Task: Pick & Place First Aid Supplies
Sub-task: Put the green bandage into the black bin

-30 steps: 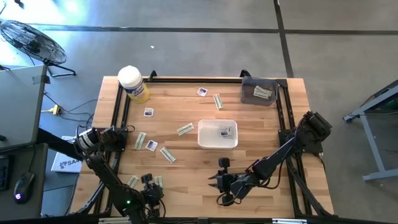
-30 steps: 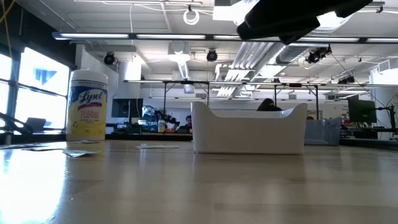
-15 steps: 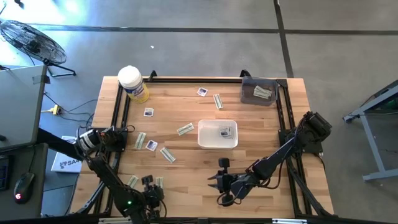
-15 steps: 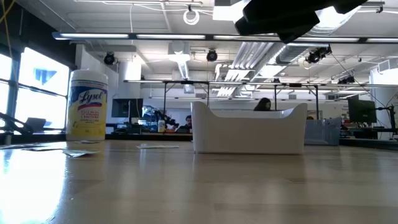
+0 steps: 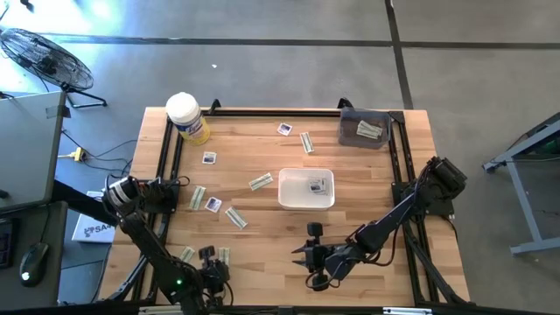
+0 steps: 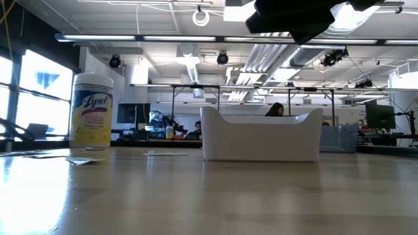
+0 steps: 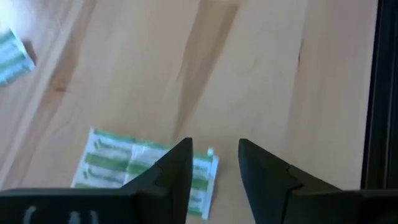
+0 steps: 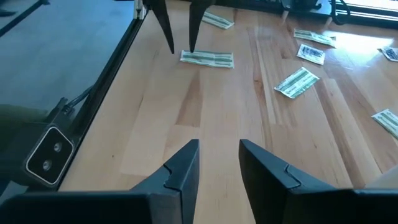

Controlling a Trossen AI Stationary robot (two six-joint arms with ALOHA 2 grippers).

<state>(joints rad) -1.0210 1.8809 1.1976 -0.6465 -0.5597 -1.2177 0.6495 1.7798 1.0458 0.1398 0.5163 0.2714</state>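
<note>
Slightly wider left fingers [image 7: 176, 163] over strip [image 7: 118, 165]

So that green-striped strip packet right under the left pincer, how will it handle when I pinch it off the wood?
The strip packet lies completely flat on the table, so the left pincer will probably struggle to get under an edge. It looks thin and papery, likely very light and floppy. It may slide on the smooth wood if nudged rather than lift.
</note>
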